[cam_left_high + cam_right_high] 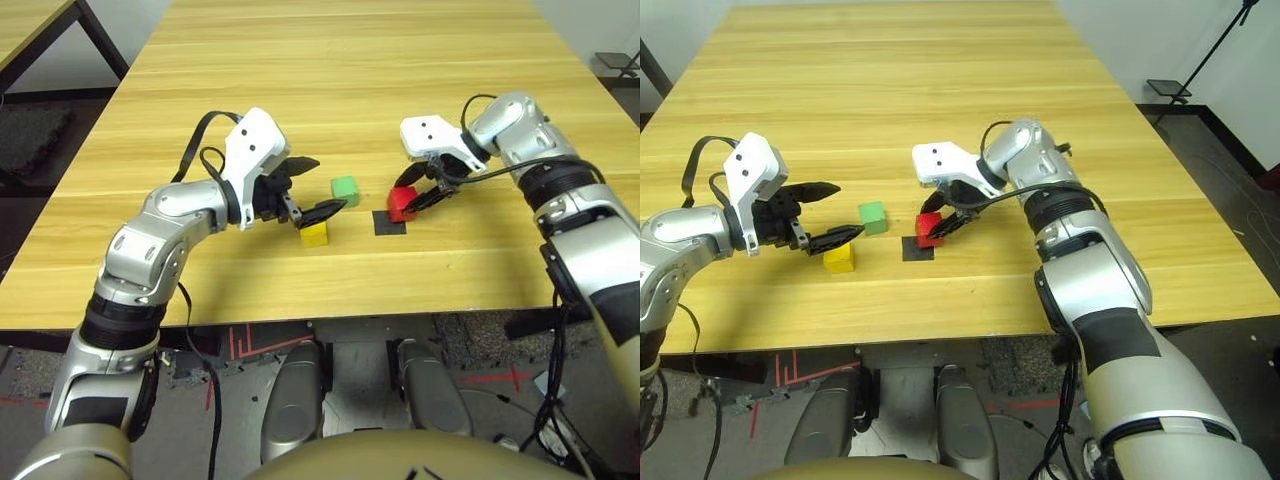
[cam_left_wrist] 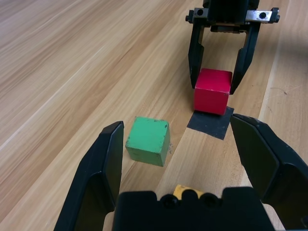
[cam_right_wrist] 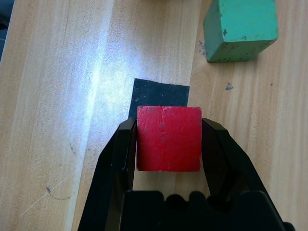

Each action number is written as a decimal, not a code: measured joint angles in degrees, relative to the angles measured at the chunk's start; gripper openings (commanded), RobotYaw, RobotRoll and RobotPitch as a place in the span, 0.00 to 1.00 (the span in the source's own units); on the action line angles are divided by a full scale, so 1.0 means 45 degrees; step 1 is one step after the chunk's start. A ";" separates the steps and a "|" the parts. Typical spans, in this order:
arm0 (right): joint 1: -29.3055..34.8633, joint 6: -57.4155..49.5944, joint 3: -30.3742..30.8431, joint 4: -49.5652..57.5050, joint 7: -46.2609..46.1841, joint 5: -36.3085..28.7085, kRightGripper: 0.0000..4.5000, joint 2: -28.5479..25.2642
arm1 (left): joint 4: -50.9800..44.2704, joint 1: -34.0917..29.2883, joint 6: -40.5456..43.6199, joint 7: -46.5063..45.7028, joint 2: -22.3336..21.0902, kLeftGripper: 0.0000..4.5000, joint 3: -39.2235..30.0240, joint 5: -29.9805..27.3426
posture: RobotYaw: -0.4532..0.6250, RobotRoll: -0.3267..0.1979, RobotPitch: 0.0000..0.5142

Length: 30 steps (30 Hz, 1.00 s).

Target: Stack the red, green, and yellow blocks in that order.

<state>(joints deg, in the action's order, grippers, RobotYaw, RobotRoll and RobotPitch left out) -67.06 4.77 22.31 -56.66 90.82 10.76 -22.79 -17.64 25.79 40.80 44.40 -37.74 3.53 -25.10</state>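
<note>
Fingers [image 3: 168, 144] of the right arm gripped 1 red matte cube [image 3: 169, 138], presumably to set the stack's base; the left fingers [image 2: 180, 168] stood wide and empty.

Oblique view of the wooden table [image 2: 72, 62]. The left gripper [image 2: 175, 144] stands open, one black finger on each side of the foreground. Between its fingers and farther off lies the green block [image 2: 147, 139], apart from both. Part of the yellow block [image 2: 185, 190] shows just past the gripper's base. Beyond, the right gripper [image 2: 214, 86], pointing toward the viewer, holds the red block [image 2: 212, 91] between its two fingers, at the edge of the black patch [image 2: 211, 123].
</note>
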 measured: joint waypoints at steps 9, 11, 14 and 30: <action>0.0086 -0.0285 0.0030 0.0247 -0.0165 0.0112 0.46 0.0527 | -0.0037 -0.0090 0.0005 -0.0350 0.0051 1.00 -0.0049 0.0101 | 0.88 0.27 0.30; 0.0130 -0.0364 0.0068 0.0377 -0.0157 0.0117 0.46 0.0595 | -0.0118 -0.0181 0.0014 -0.0445 0.0051 1.00 -0.0067 0.0099 | 0.88 0.27 0.31; 0.0154 -0.0378 0.0132 0.0537 -0.0126 0.0123 0.46 0.0611 | -0.0240 -0.0270 0.0049 -0.0557 0.0054 1.00 -0.0068 0.0093 | 0.89 0.27 0.32; 0.1094 -0.0949 0.0122 0.1828 0.0285 -0.0439 0.99 0.0020 | 0.2300 0.2203 -0.0901 0.0882 0.0100 1.00 0.1320 0.1132 | 0.78 0.38 0.24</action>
<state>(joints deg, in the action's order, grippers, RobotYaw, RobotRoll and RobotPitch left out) -62.14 0.50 22.86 -48.43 92.10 8.79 -22.70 -7.29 35.70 36.74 48.37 -37.29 9.47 -20.00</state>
